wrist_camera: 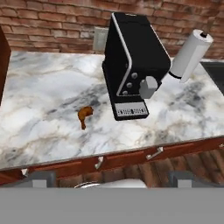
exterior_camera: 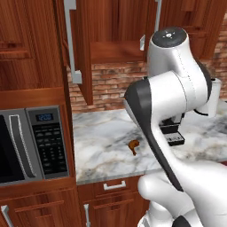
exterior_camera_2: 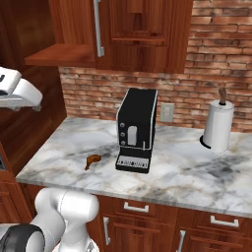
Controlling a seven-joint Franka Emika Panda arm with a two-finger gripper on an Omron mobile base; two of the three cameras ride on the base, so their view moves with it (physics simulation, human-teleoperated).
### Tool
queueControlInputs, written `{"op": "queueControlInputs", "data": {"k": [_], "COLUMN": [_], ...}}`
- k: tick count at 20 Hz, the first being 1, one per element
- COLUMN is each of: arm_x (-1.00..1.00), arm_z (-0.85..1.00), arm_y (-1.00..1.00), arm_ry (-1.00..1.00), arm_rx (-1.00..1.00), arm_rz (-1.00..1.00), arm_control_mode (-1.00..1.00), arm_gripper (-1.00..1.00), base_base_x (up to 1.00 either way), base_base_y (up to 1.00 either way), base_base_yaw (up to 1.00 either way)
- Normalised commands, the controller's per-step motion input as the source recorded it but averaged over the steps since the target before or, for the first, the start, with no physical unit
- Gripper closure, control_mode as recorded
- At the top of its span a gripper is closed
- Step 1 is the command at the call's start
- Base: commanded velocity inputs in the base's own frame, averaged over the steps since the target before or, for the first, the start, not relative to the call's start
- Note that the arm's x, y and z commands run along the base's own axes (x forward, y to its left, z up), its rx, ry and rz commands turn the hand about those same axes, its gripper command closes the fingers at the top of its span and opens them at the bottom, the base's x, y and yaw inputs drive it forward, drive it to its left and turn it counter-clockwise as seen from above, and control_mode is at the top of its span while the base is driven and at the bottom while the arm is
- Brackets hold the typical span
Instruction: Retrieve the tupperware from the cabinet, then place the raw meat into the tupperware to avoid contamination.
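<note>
The raw meat (exterior_camera: pixel 133 146) (exterior_camera_2: pixel 92 160) (wrist_camera: pixel 84 114), a small reddish-brown drumstick, lies on the marble counter (exterior_camera: pixel 102 146) (wrist_camera: pixel 39 113) just left of the black coffee machine. Above the counter, the cabinet (exterior_camera: pixel 116 26) (exterior_camera_2: pixel 138 29) of dark reddish wood stands with only its left door swung open, and a whitish thing shows on its shelf (exterior_camera: pixel 116 51). That is the tupperware, partly hidden by the right door. My gripper (wrist_camera: pixel 111 179) hangs high above the counter's front edge and looks down at the meat. Its fingertips (wrist_camera: pixel 37 178) stand wide apart, open, with nothing between them.
A black coffee machine (exterior_camera_2: pixel 136 129) (wrist_camera: pixel 133 61) stands mid-counter, with a paper towel roll (exterior_camera_2: pixel 218 125) (wrist_camera: pixel 190 54) to its right against the brick wall. A microwave (exterior_camera: pixel 31 144) is built in at the left. Drawers (exterior_camera_2: pixel 142 209) run below the counter.
</note>
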Motion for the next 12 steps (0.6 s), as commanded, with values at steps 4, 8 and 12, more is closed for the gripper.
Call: {"op": "queueControlInputs", "data": {"k": [4,8,12], "arm_x": [-0.02,0.13,0.11], "arm_z": [0.18,0.07,0.09], "arm_y": [-0.64,-0.82,-0.53], "arm_ry": [-0.06,-0.01,-0.11], "arm_rx": [-0.09,0.04,0.06], "arm_rz": [0.09,0.01,0.1], "arm_control_mode": [-1.0,-1.0,-1.0], "arm_gripper": [-1.0,-1.0,-1.0], "base_base_x": [0.0,0.0,0.0], "base_base_y": [0.0,0.0,0.0], "base_base_yaw": [0.0,0.0,0.0]}}
